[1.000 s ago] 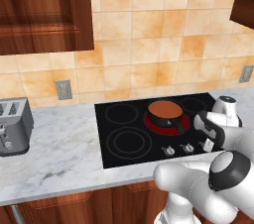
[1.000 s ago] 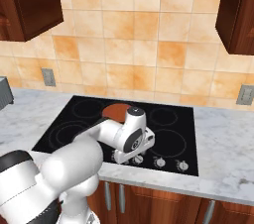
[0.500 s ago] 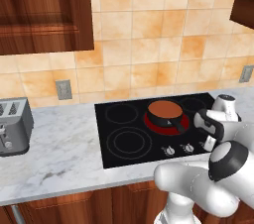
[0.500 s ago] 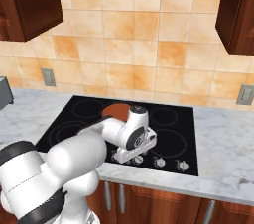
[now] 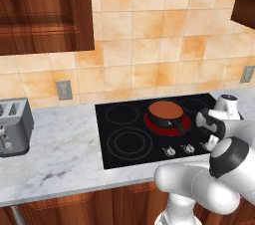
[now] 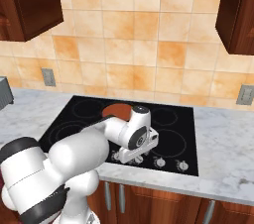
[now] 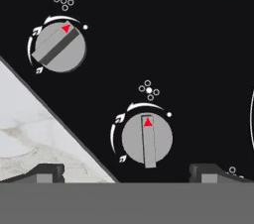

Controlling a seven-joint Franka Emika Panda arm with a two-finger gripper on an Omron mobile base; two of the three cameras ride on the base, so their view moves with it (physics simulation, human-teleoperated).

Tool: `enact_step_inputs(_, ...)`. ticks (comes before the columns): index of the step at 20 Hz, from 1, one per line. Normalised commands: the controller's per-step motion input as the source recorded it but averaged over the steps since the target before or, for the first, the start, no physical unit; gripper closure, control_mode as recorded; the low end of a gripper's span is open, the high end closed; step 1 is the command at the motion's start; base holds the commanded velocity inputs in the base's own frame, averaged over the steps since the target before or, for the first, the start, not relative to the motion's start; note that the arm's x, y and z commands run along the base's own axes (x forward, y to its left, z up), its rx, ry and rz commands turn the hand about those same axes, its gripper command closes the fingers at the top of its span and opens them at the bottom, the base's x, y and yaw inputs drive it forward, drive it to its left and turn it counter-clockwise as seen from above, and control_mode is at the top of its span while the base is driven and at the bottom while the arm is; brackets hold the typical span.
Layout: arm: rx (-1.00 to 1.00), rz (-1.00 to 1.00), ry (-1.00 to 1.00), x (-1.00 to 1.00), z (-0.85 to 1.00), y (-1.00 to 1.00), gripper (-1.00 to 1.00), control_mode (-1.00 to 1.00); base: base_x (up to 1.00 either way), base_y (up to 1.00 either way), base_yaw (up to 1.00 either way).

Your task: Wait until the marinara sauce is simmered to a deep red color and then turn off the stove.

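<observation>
a rendered kitchen. in the left base view a black glass stove (image 5: 164, 129) sits in a grey marble counter (image 5: 64, 144) across the middle of the frame, under orange tiles and dark wood cabinets. a small dark pan (image 5: 167, 114) stands on the centre burner, which glows as a red ring (image 5: 183, 125) around it, so the heat looks on. the marinara sauce (image 5: 165, 109) fills the pan as a flat orange-brown disc; to my eye it is not yet a deep red, so the waiting part of the task seems unfinished. a grey toaster (image 5: 14, 127) stands at the far left edge, well apart from the stove.

the white arm curls up from the lower right of that view and bends down over the stove's front right edge, where the silver knobs (image 5: 188, 149) sit in a row. in the right base view the hand hangs low at centre frame, just above the knob row (image 6: 168, 163).

the hand view looks straight down at two round grey knobs on black glass. the nearer knob (image 7: 147, 140) lies at lower centre, between the two dark fingertips (image 7: 47, 173) at the bottom corners. the jaws are spread wide and grasp nothing (nothing sits against either tip). the other knob (image 7: 58, 47) is at upper left. this placement probably readies the gripper (image 7: 129, 174) to close on the nearer knob and turn it off once the sauce darkens.
</observation>
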Motion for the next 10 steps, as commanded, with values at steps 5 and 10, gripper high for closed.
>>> enact_step_inputs(5,0.0,0.01,0.0,0.0,-0.11,0.0,-1.0,-1.0,0.0,0.0,0.0)
enact_step_inputs(10,0.0,0.01,0.0,0.04,-0.13,0.0,-1.0,-1.0,0.0,0.0,0.0)
